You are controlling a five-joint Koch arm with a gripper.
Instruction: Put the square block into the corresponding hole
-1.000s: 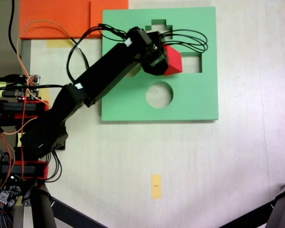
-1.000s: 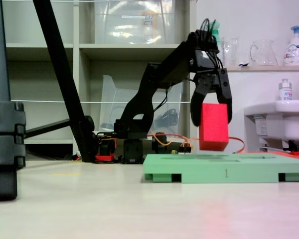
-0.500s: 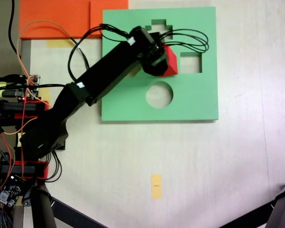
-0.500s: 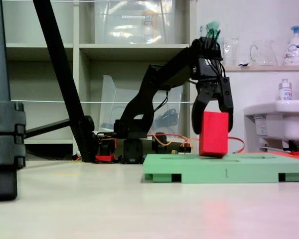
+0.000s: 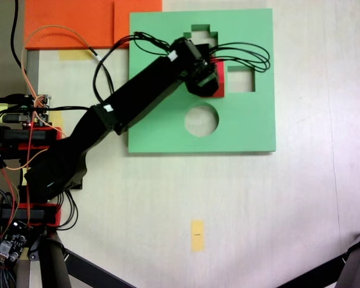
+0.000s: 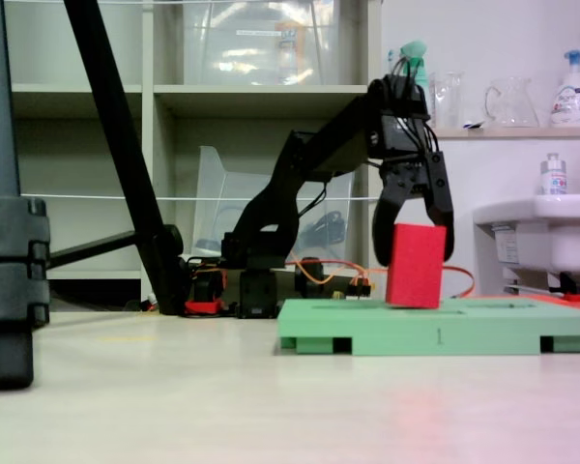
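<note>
Red foam is what we notice first: one square block (image 6: 415,265) sits between the two black fingers of the claw (image 6: 413,253), which close on its upper sides. In the low fixed view the block leans slightly and its bottom edge meets the top face of the green board (image 6: 435,333). From above, only a strip of the block (image 5: 219,78) shows past the claw (image 5: 211,81), and it lies just left of the square hole (image 5: 240,82), at that hole's left edge rather than inside it.

We count three cutouts in the one green board (image 5: 246,126): a stepped, cross-like one (image 5: 199,30) near the top edge, partly covered by the arm's cables, the square hole at mid-right, and a round-looking one (image 5: 201,120) lower down. Two orange foam sheets (image 5: 72,21) lie side by side at the board's upper left, touching its corner. We see one small yellow tag (image 5: 197,234) on the table (image 5: 276,204), well apart from the board. One black arm (image 5: 132,102) reaches across the board from the left.
</note>
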